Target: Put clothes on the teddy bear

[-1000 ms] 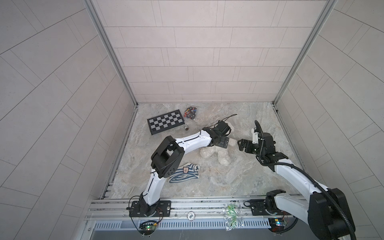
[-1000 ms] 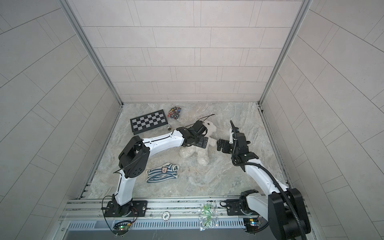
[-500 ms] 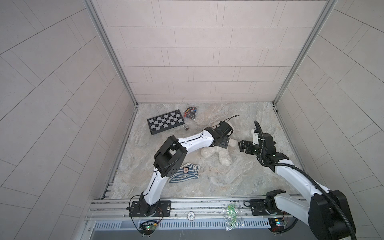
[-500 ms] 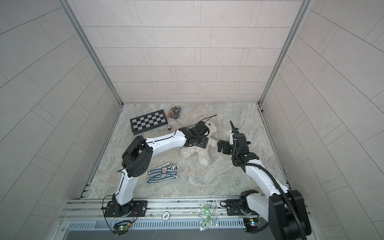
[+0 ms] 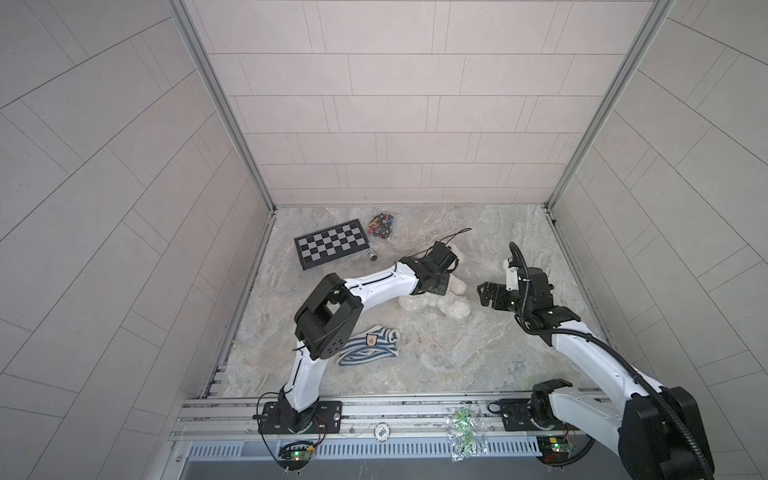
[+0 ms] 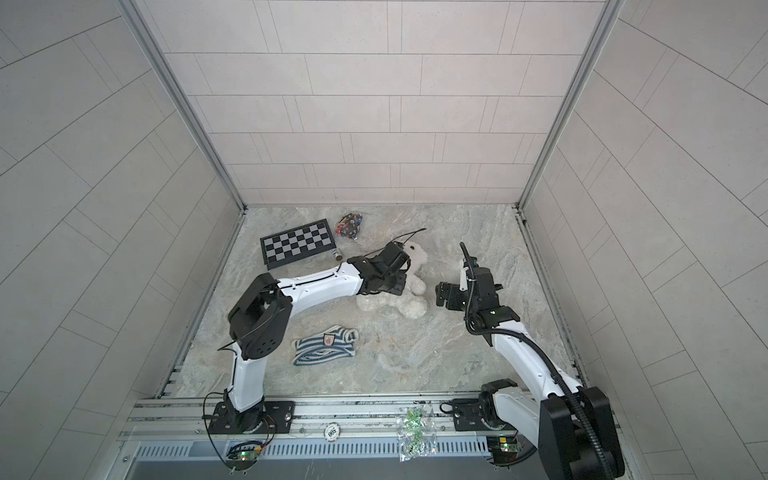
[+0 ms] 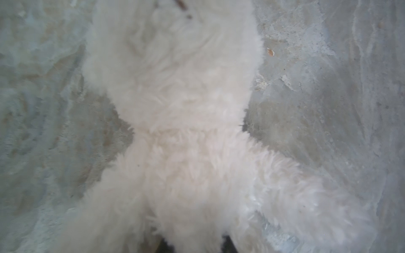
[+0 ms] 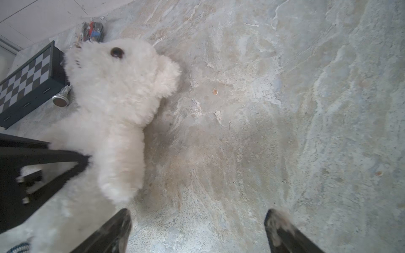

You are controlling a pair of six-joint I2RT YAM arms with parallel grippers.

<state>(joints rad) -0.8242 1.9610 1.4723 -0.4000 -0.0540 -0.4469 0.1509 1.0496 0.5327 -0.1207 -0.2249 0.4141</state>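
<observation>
The white fluffy teddy bear (image 5: 455, 308) (image 6: 412, 308) lies on its back on the stone floor, its head towards the back wall. My left gripper (image 5: 438, 286) (image 6: 395, 286) presses down on its torso. In the left wrist view, fur fills the space between the two dark fingertips (image 7: 163, 246), so the left gripper (image 7: 195, 245) is shut on the teddy bear (image 7: 175, 98). My right gripper (image 5: 484, 293) (image 6: 441, 295) (image 8: 198, 215) hovers open just right of the bear (image 8: 114, 94), holding nothing. The striped shirt (image 5: 368, 340) (image 6: 324, 345) lies apart, nearer the front.
A folded chessboard (image 5: 332, 249) (image 6: 297, 245) (image 8: 24, 81) lies at the back left, with a small bag of coloured pieces (image 5: 381, 224) (image 6: 349, 223) and one loose metal piece (image 5: 372, 255) (image 8: 61, 98) beside it. A clear bag (image 5: 463, 432) rests on the front rail.
My left gripper has closed from wide open onto the bear's torso, and its arm has shifted slightly. The right arm has stayed where it was, still open.
</observation>
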